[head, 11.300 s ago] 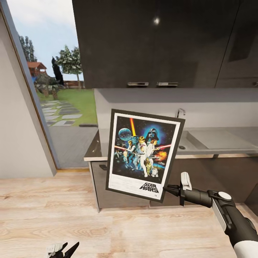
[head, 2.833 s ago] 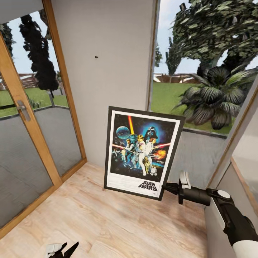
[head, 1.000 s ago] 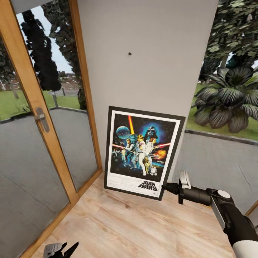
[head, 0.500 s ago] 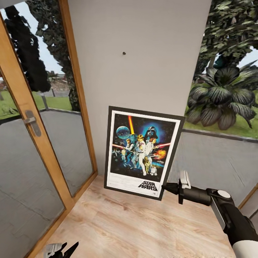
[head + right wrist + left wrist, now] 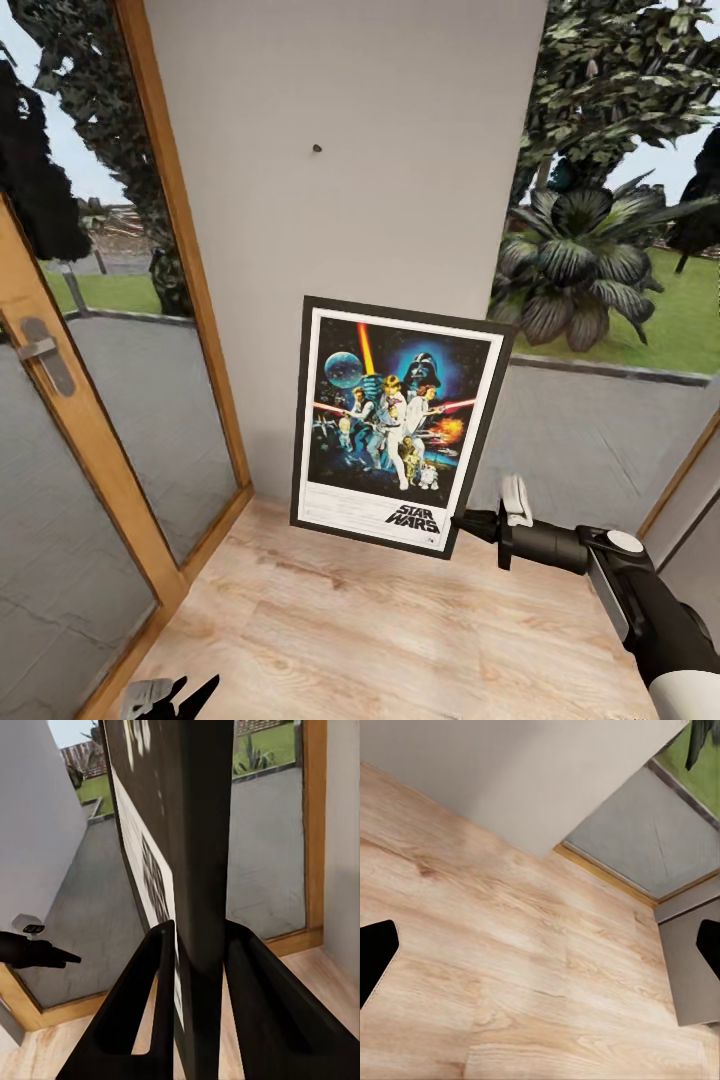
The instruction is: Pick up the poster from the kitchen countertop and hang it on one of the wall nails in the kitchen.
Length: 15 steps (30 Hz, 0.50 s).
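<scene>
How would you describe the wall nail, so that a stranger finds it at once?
Look at the plain grey wall between the wooden door frame and the garden window. High on it, above the poster, sits the nail: a tiny dark dot, the sole mark on that wall.

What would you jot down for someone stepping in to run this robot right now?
Right gripper: shut on the poster, pinching its lower right corner; frame held upright, off the floor.
Left gripper: open, holding nothing, low over the wooden floor.
Nail: in the grey wall panel straight ahead, above the poster.
Done: poster picked up and facing the wall.
Left: raise it and hook it on the nail.
</scene>
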Available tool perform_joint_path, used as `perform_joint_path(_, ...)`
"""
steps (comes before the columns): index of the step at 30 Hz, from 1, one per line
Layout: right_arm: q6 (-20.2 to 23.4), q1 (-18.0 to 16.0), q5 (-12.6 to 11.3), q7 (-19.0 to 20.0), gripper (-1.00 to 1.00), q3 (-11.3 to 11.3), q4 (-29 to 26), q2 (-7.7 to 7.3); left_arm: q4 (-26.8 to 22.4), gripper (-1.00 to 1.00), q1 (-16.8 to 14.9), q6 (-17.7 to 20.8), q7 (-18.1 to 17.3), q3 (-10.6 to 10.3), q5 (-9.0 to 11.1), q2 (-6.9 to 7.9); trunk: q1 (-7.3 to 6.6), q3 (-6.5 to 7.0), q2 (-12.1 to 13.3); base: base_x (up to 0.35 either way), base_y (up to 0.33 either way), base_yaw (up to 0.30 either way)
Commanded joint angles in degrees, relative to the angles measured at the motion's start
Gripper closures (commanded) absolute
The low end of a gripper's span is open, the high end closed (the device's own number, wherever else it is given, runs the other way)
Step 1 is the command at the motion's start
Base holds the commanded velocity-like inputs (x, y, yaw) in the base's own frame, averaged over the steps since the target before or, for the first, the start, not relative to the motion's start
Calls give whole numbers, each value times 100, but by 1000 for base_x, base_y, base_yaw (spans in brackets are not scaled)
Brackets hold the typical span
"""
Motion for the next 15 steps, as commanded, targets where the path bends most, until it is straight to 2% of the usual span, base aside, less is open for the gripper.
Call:
perform_joint_path(1,82,-6,-23,41,100,-3,0,0,4,-100,-5,-28,-11,-12,9,1,4,-13,-13,0,287,-26)
perform_joint_path(15,88,-6,-23,41,100,-3,-18,0,4,-100,-5,-28,-11,-12,9,1,4,-13,-13,1,297,-5)
